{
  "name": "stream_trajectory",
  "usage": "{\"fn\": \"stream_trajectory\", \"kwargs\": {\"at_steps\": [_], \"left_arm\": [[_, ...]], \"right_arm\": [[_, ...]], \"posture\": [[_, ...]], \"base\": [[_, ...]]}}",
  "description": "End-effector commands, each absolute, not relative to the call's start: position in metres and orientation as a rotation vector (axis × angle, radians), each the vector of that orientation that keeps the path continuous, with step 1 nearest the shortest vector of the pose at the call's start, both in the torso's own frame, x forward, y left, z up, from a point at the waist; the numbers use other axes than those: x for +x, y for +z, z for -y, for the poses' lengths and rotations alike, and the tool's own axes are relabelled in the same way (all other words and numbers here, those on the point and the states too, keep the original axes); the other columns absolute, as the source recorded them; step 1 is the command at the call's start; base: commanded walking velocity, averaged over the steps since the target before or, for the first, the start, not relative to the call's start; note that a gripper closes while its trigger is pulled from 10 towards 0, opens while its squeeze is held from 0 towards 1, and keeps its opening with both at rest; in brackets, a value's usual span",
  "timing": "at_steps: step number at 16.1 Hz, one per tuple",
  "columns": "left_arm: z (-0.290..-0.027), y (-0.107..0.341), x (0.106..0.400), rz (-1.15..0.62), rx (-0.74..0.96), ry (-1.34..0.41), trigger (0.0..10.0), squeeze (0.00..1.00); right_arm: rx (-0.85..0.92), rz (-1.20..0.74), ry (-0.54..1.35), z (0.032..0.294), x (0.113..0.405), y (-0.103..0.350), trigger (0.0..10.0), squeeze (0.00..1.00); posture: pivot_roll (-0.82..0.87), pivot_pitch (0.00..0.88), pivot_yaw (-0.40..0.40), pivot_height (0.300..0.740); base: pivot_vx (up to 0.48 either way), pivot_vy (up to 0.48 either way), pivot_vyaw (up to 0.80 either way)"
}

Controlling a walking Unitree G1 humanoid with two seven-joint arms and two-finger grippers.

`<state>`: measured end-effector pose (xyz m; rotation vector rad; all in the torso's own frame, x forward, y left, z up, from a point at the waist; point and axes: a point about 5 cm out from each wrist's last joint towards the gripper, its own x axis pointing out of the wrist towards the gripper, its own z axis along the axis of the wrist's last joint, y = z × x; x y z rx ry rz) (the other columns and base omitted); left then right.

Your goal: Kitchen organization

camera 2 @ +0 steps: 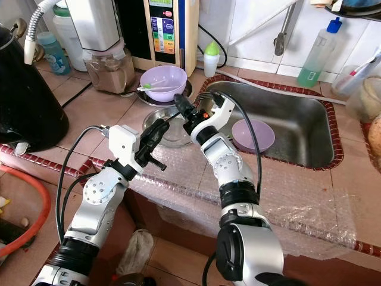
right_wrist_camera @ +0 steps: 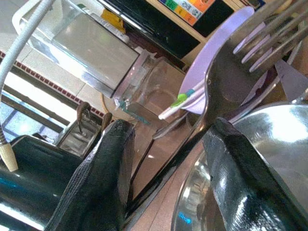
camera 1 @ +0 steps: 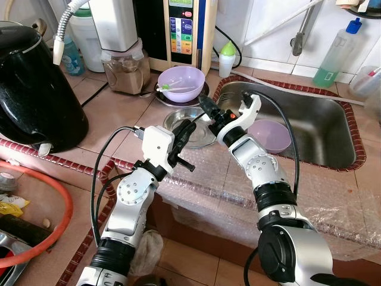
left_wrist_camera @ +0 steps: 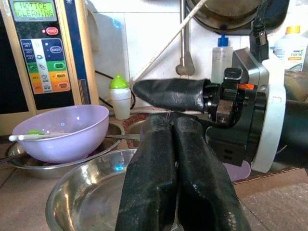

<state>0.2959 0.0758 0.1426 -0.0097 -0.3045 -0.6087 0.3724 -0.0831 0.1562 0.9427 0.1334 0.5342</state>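
Both grippers work over the steel bowl (camera 1: 189, 125) on the tiled counter (camera 1: 113, 119), at 9 o'clock from the sink (camera 1: 321, 128).

Left gripper (camera 1: 186, 132): its fingers (left_wrist_camera: 168, 178) are pressed together. A thin metal handle appears to run from between them toward the right gripper, but whether they pinch it cannot be told.

Right gripper (camera 1: 208, 108): jaws stand apart. In the right wrist view a fork (right_wrist_camera: 231, 72) lies between the two fingers (right_wrist_camera: 101, 178), handle running down the gap. Neither finger visibly touches it.

Surroundings:
- A purple bowl (camera 1: 180, 83) with a white-and-green utensil (camera 1: 169, 87) sits in a second steel bowl at 12 o'clock from the first.
- A second purple bowl (camera 1: 271, 136) lies in the sink.
- Bubble wrap (camera 1: 226, 190) covers the counter edge.

Progress, as a judgement: early to mid. The bowls remain unstacked across counter and sink, and the fork has no final place. Remaining: settle the fork and gather the bowls.
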Motion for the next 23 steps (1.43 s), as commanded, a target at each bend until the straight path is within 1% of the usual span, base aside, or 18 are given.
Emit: {"fn": "stream_trajectory", "kwargs": {"at_steps": [1, 18, 19, 20, 23], "left_arm": [[-0.075, 0.145, 0.297, 0.311, -0.002, -0.615, 0.0, 0.0], [-0.078, 0.14, 0.299, 0.291, 0.035, -0.605, 0.0, 0.0], [-0.079, 0.139, 0.299, 0.289, 0.042, -0.599, 3.5, 0.0], [-0.079, 0.14, 0.3, 0.282, 0.026, -0.598, 10.0, 1.0], [-0.08, 0.14, 0.3, 0.285, 0.029, -0.591, 10.0, 1.0]], "right_arm": [[0.939, -0.151, 0.539, 0.081, 0.372, 0.155, 0.0, 0.0], [0.933, -0.101, 0.464, 0.097, 0.378, 0.159, 0.0, 0.0], [0.934, -0.099, 0.459, 0.098, 0.378, 0.159, 0.0, 0.0], [0.928, -0.088, 0.457, 0.098, 0.38, 0.162, 0.0, 0.0], [0.896, -0.056, 0.458, 0.1, 0.382, 0.168, 0.0, 0.0]], "posture": [[-0.01, 0.0, 0.022, 0.74], [-0.01, 0.0, 0.027, 0.74], [-0.01, 0.0, 0.023, 0.74], [-0.01, 0.0, 0.023, 0.74], [0.0, 0.0, 0.022, 0.74]], "base": [[0.0, 0.0, 0.0], [0.0, 0.0, 0.0], [0.0, 0.0, 0.0], [0.0, 0.0, 0.0], [0.0, 0.0, 0.0]]}}
